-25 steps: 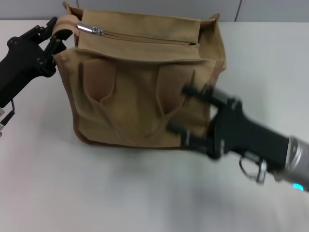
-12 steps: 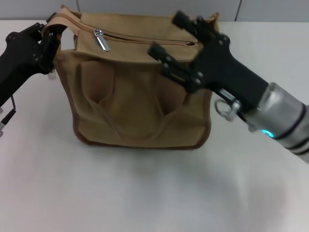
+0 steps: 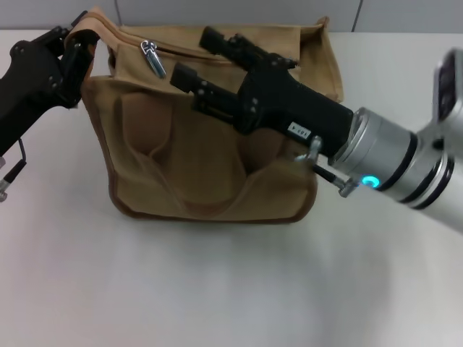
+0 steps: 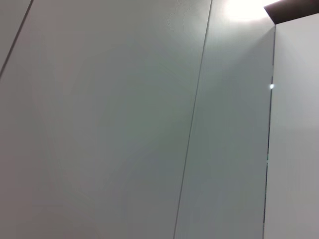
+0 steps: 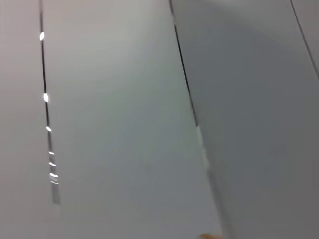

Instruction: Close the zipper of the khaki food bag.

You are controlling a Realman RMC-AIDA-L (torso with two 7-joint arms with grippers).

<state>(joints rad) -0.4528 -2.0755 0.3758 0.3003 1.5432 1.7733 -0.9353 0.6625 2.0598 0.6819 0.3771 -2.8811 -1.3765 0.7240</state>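
The khaki food bag (image 3: 181, 170) stands on the white table, its front with two loop handles facing me. The zipper runs across its top panel; the silver pull tab (image 3: 153, 58) hangs down at the left end, and the rest of the line is mostly hidden by my right arm. My left gripper (image 3: 72, 45) is shut on the bag's top left corner by the tan strap. My right gripper (image 3: 191, 55) is open over the top panel, its fingertips just right of the pull tab and not touching it. Both wrist views show only grey wall panels.
The white table (image 3: 217, 289) stretches in front of the bag and to both sides. A grey wall (image 3: 217, 11) stands right behind the bag. My right forearm (image 3: 391, 163) crosses the bag's upper right part.
My right gripper has swung from the bag's lower right front up and left across the top panel towards the pull tab. The pull tab has flipped down. My left gripper has closed on the bag's corner.
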